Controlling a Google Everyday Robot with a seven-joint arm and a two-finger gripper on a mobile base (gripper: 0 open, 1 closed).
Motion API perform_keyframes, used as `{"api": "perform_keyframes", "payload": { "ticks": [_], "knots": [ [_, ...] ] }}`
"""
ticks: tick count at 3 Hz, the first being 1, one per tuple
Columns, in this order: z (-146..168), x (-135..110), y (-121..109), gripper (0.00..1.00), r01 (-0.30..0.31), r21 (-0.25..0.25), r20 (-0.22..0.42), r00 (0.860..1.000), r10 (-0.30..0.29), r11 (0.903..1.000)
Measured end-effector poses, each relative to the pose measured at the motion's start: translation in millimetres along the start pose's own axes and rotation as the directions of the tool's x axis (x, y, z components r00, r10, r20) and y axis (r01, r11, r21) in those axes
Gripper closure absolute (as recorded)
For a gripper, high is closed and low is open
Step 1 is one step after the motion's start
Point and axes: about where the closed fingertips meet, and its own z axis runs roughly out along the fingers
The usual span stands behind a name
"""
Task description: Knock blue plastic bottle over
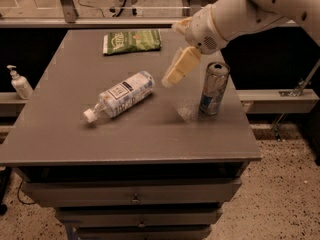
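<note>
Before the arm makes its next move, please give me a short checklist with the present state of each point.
1. Blue plastic bottle lies on its side, cap toward the front left: ok.
2. Gripper is apart from the bottle, between it and the drink can: ok.
3. Drink can stands upright: ok.
4. Bottle rests well inside the edges of the table: ok.
5. Bottle at rest, not rolling: cannot tell.

End effector hovers between the can and the blue plastic bottle lying flat.
</note>
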Motion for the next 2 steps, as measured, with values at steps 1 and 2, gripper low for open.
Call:
{"api": "perform_keyframes", "payload": {
  "ticks": [1, 2],
  "knots": [
    [-14, -10, -29, 0.00, -0.138, 0.050, 0.197, 0.972, 0.125, 0.9892],
    [-21, -30, -60, 0.00, -0.241, 0.065, 0.369, 0.907, 0.201, 0.9682]
  ]
}}
